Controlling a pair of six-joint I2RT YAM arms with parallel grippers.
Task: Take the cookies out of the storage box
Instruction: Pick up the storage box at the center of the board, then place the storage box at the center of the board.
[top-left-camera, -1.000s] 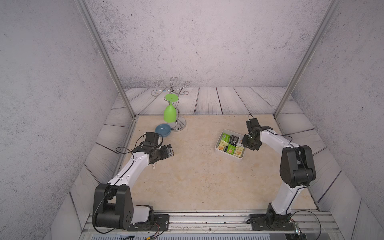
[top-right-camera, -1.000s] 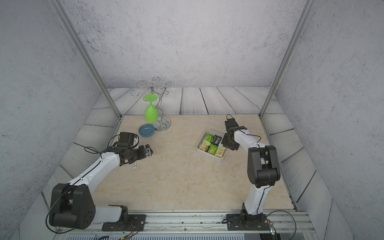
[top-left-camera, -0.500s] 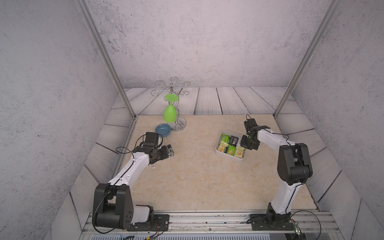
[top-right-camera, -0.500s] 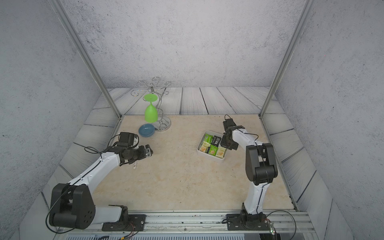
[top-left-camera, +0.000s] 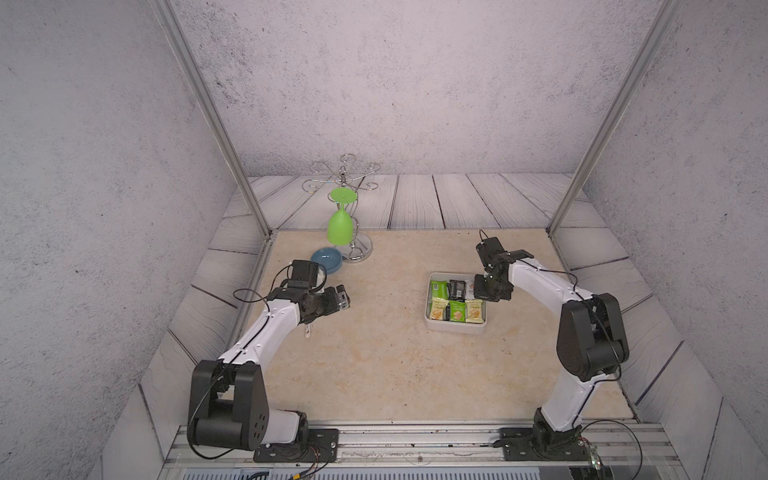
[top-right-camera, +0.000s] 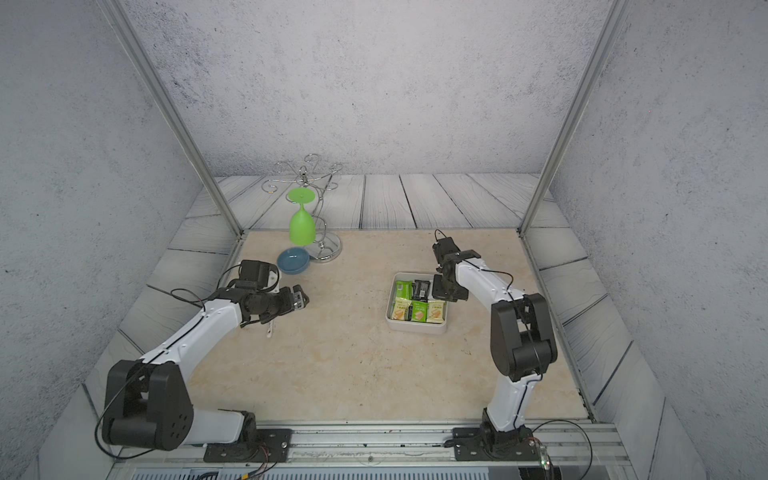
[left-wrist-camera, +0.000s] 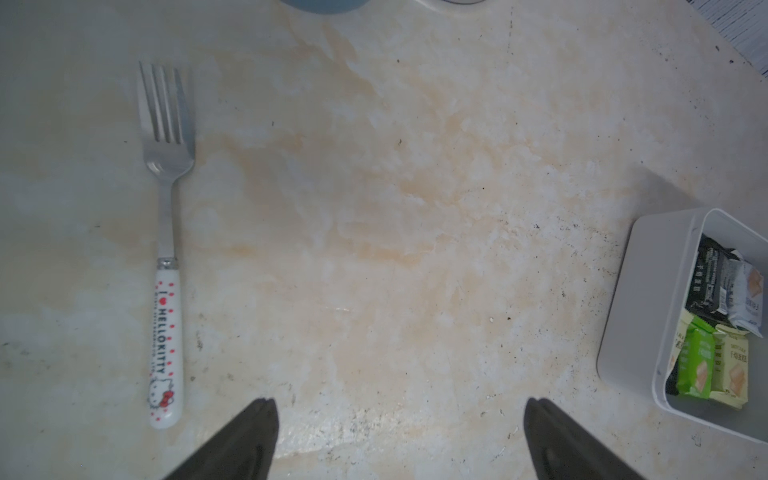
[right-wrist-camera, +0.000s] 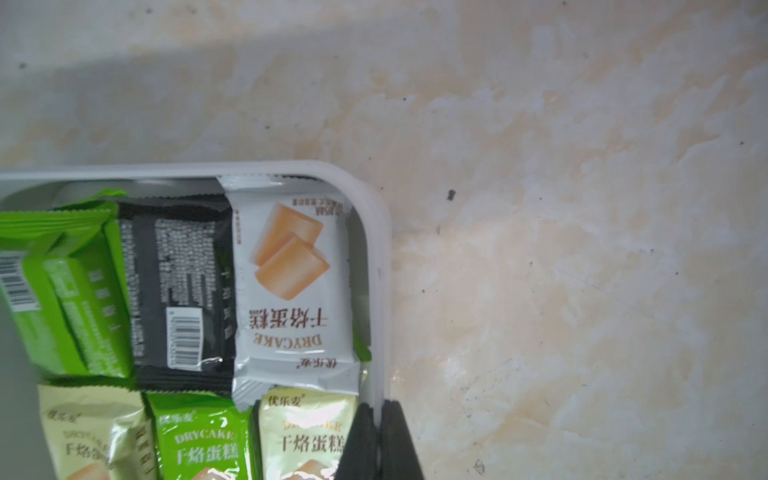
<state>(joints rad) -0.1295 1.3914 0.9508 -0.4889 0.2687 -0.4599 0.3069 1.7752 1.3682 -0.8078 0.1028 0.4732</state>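
Note:
The storage box (top-left-camera: 455, 330) (top-right-camera: 415, 327) is a white tray on the right of the table, holding several cookies (top-left-camera: 453, 299) (top-right-camera: 419, 301) in green, black, pale yellow and white wrappers. My right gripper (top-left-camera: 484, 296) (top-right-camera: 441, 296) (right-wrist-camera: 378, 409) is shut on the box's right wall (right-wrist-camera: 376, 257), one finger inside by a pale yellow packet (right-wrist-camera: 303, 436), one outside. My left gripper (left-wrist-camera: 399, 405) (top-left-camera: 328, 307) hangs open over bare table, far left of the box (left-wrist-camera: 636, 299), with nothing between its fingers.
A fork (left-wrist-camera: 166, 249) (top-left-camera: 306, 330) with a white patterned handle lies by the left gripper. A small blue dish (top-left-camera: 327, 259) and a wire stand (top-left-camera: 357, 249) with a hanging green glass (top-left-camera: 340, 226) sit at the back left.
The right gripper has closed onto the box's right wall, and the box has shifted slightly nearer and turned. The left arm has not moved.

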